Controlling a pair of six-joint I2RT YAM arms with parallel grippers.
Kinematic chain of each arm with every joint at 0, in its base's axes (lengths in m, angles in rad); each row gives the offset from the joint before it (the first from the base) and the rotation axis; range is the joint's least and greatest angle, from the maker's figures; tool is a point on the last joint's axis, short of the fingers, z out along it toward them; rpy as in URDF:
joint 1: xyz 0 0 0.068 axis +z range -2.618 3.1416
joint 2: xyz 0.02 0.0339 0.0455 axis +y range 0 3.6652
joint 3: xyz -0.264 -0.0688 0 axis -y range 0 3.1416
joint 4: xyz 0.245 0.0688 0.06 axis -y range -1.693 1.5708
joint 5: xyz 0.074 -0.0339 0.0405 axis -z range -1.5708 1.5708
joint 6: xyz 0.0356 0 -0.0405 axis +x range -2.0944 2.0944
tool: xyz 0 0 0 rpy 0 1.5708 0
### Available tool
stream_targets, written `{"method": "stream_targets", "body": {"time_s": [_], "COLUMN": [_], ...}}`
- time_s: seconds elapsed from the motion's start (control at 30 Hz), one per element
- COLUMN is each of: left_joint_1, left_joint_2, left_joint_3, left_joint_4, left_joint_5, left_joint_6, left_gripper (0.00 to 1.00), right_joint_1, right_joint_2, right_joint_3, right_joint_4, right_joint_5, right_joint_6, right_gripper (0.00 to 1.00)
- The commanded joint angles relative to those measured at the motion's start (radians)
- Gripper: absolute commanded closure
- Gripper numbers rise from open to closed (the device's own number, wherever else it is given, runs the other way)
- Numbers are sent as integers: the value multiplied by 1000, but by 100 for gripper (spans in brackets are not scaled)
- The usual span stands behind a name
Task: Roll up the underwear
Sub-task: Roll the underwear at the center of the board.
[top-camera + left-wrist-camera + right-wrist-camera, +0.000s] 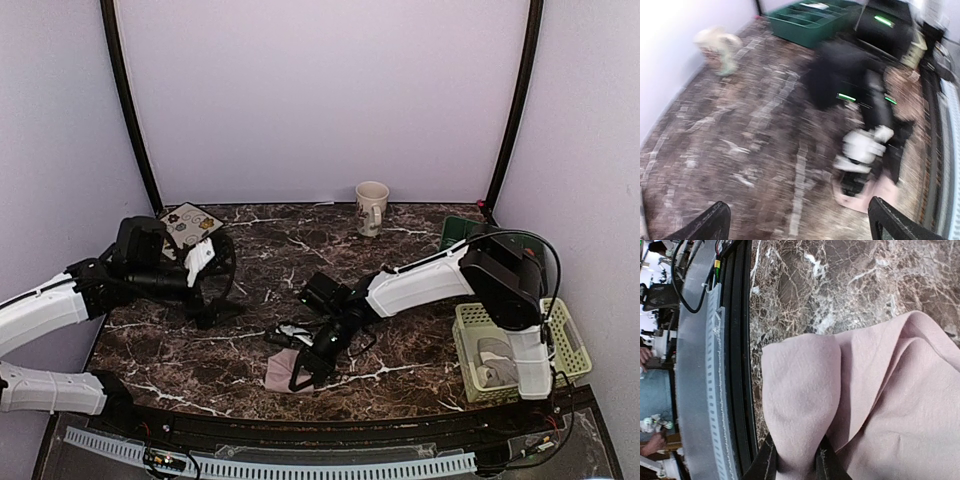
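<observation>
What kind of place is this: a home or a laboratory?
Probably a robot laboratory booth: plain lilac walls close around a marble-patterned table, and the left arm and right arm are mounted at its near edge.

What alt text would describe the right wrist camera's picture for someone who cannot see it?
The right pincer pinches a bunched fold of dusty pink underwear, which lies rumpled on a dark marble table near its front edge.
</observation>
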Motion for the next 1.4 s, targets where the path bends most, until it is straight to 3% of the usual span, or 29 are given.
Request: {"method": "stream_targets", "body": {"time_s": [0.0,0.23,0.53,0.7,0.77,0.9,0.97,1.2,1.37], "left_joint_1": [-159,-412,-475,-478,-478,-478,-472,-336,-263], "left_joint_2": [-133,-14,364,484,523,578,585,686,797], "left_joint_3": [-145,-212,-123,-83,-67,-31,-14,115,242], "left_joint_4": [21,86,213,217,190,102,81,-130,-280], "left_joint_5": [9,-143,-168,-198,-179,-154,-141,103,266], "left_joint_6": [9,10,33,58,63,56,55,116,130], "left_gripper": [3,15,44,58,67,91,98,100,100], "right_joint_1": [-19,-60,-78,-81,-82,-94,-115,-146,-143], "right_joint_2": [145,175,196,191,188,138,96,-143,-340], "right_joint_3": [14,14,0,-1,3,-28,-51,-179,-385], "right_joint_4": [-196,-161,-127,-115,-117,-85,-63,52,210], "right_joint_5": [-52,-81,-78,-60,-56,-31,-2,200,337], "right_joint_6": [59,122,144,159,160,171,178,162,113], "right_gripper": [100,100,100,100,100,87,79,51,45]}}
